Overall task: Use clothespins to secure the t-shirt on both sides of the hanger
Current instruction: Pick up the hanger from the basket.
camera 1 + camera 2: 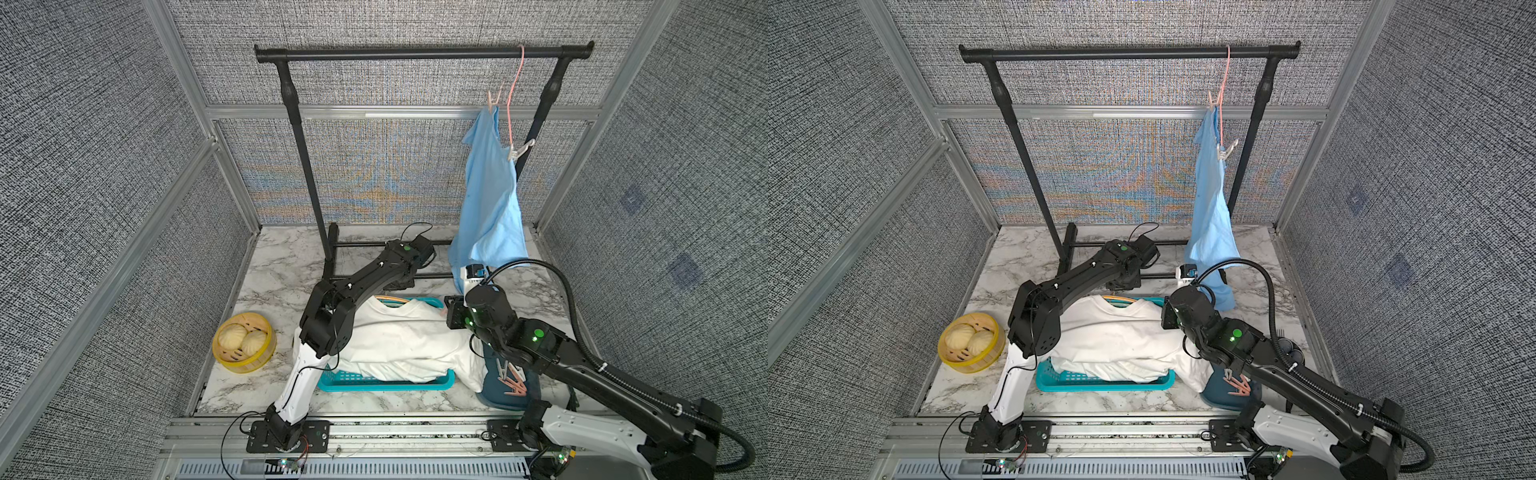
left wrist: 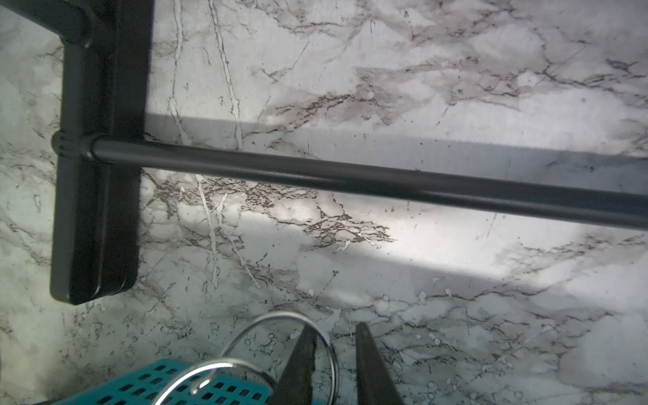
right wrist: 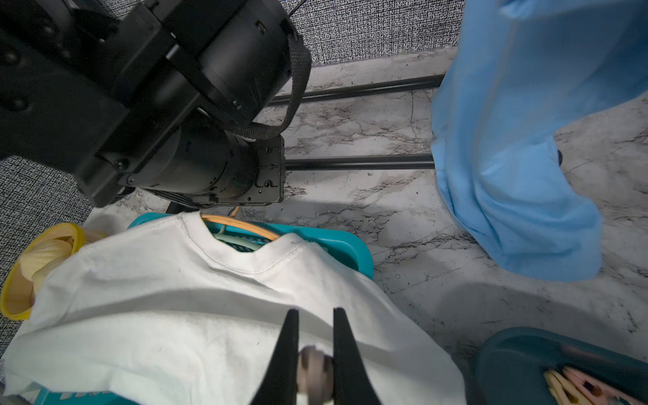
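Your right gripper [image 3: 315,310] is pinching a pink clothespin [image 3: 315,371] over the white t-shirt [image 3: 175,298], which is lying across the teal basket [image 3: 357,252]. Your left gripper [image 2: 335,326] is showing narrow, unclosed jaws, with a wire hook [image 2: 280,314] looping round one finger.

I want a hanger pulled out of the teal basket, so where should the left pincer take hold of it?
Probably the silver wire hook, where it arcs out past the teal basket rim. Come from above with the jaws astride the wire. That loop stands clear of cloth and plastic, and the left pincer straddles it now.
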